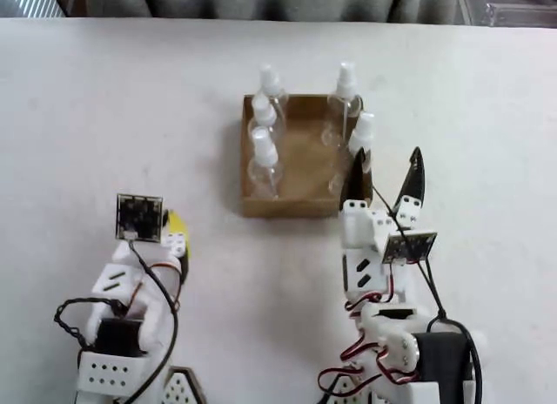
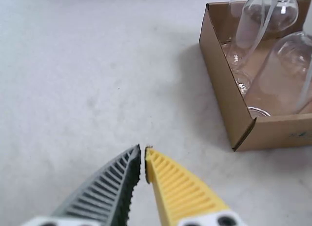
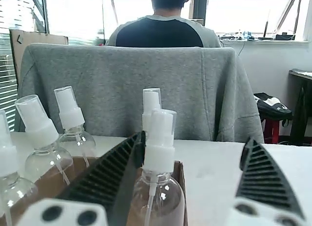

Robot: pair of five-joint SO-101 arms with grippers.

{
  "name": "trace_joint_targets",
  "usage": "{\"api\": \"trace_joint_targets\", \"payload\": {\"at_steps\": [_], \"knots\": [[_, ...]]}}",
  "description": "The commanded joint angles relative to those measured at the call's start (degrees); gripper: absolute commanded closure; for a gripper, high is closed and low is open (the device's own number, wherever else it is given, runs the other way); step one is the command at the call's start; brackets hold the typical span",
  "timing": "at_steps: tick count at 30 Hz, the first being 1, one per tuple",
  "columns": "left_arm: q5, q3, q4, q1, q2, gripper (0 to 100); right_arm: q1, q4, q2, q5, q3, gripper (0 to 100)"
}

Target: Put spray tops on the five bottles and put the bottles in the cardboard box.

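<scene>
five capped clear bottles [image 1: 264, 167] upright in cardboard box [image 1: 291, 206]

No writing, label or number can be read on the table or the bottles. The box [image 2: 273, 132], ahead of the left gripper [image 2: 143, 152] and off to its yellow-finger side, bears a faint dark mark on its outer wall, too small to make out.

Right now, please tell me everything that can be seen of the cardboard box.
The cardboard box is a low, open-topped tray of plain brown cardboard, roughly square, lying flat on the white table. Five clear bottles with white spray tops stand upright inside, three along one wall and two along the opposite one. The open right tool is at its near corner; contact cannot be told.
</scene>
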Motion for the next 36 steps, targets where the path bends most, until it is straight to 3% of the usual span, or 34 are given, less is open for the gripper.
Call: {"api": "trace_joint_targets", "payload": {"at_steps": [1, 4, 11, 28, 31, 36], "knots": [[-0.70, -0.09, 0.35, -0.31, -0.31, 98, 0.66, 0.31, -3.12, 0.62, 0.70, 72.9], [-2.90, -0.09, 0.35, -0.31, -0.31, 98, 1.63, 3.30, -7.34, 0.62, 0.62, 72.9], [-3.08, -0.09, 0.35, -0.31, -0.31, 98, 1.80, 22.55, -23.96, 0.26, 0.53, 72.9], [-3.08, -0.09, 0.44, -0.40, -0.31, 98, 1.71, 85.67, -70.02, 0.18, 1.85, 73.2], [-3.08, -0.09, 0.44, -0.40, -0.31, 98, 1.80, 95.25, -77.58, 0.18, 1.85, 79.0], [-3.08, -0.09, 0.44, -0.40, -0.31, 98, 1.63, 108.53, -88.84, 0.18, 1.76, 99.1]]}}
